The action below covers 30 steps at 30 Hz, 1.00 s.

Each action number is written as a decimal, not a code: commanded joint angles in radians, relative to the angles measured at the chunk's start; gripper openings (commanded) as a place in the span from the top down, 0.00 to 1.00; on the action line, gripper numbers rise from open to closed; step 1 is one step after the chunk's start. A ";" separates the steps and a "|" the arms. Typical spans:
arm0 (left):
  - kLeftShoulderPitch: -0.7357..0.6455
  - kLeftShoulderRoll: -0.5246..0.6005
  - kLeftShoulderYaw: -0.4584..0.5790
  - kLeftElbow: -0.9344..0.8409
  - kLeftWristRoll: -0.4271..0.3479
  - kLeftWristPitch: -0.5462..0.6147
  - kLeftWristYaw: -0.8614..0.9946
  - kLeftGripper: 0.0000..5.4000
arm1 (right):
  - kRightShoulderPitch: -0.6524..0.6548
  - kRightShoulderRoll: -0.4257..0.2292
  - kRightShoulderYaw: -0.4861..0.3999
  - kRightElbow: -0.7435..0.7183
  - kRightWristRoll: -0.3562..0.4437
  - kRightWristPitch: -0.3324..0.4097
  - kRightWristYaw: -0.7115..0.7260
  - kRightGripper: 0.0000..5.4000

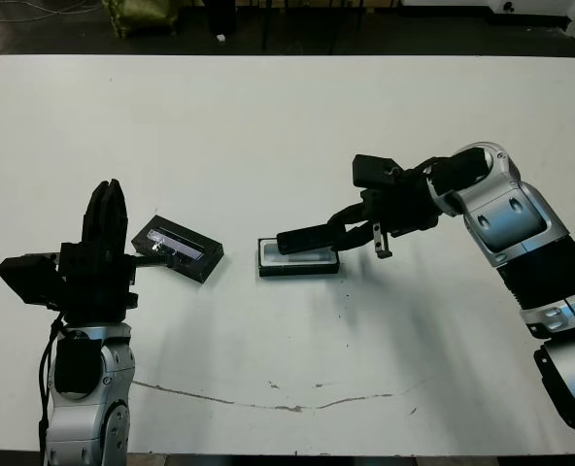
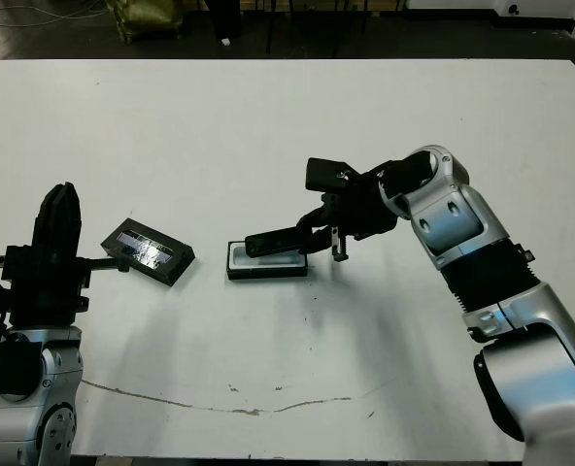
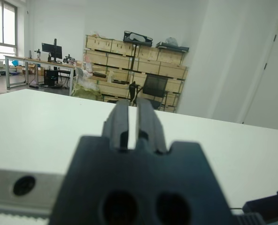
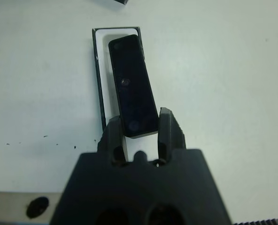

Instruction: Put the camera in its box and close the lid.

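Head views are showing the right gripper [image 1: 337, 229] reaching in over the box [image 1: 298, 260] at mid-table, carrying the camera [image 1: 305, 237] end-on, so that the black bar is hanging over the white lining and seemingly not yet lying flat in it. The lid [image 1: 179, 248] is lying well apart to the box's left, its silvery strip facing up, just beside the left gripper [image 1: 108, 206], which is pointing forward, nearly level, near it and gripping nothing. Going by this, I am judging the task to be partway: the camera is being brought to the box, seating and release are left, and the lid is not yet picked up or closed. Left wrist view is looking along the left gripper's fingers [image 3: 120, 123], which are standing almost together with only a thin slit between them, nothing held, over bare table [image 3: 45, 126] with shelves of crates beyond. Right wrist view is showing the camera's near end clamped between the right fingers [image 4: 166, 126], its far end lying over the box's white lining, the bar sitting slightly skewed to the tray's long edges. Whether the far end is touching the lining cannot be told. No brand, label or writing is reading clearly on the camera, box or lid in any view.
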 commanded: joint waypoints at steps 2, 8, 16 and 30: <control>0.014 0.002 0.002 0.015 0.000 0.011 0.002 1.00 | -0.017 0.008 0.011 0.035 -0.016 -0.030 -0.006 0.98; 0.015 -0.001 0.005 0.025 -0.004 0.001 -0.001 1.00 | -0.031 0.024 0.014 0.084 -0.025 -0.045 0.001 0.98; 0.017 -0.003 0.002 0.019 0.003 0.005 0.007 1.00 | -0.029 0.026 0.019 0.084 -0.027 -0.070 0.008 0.98; 0.017 -0.003 0.001 0.023 0.008 -0.002 0.005 1.00 | -0.021 0.024 0.027 0.049 -0.023 -0.058 0.025 0.98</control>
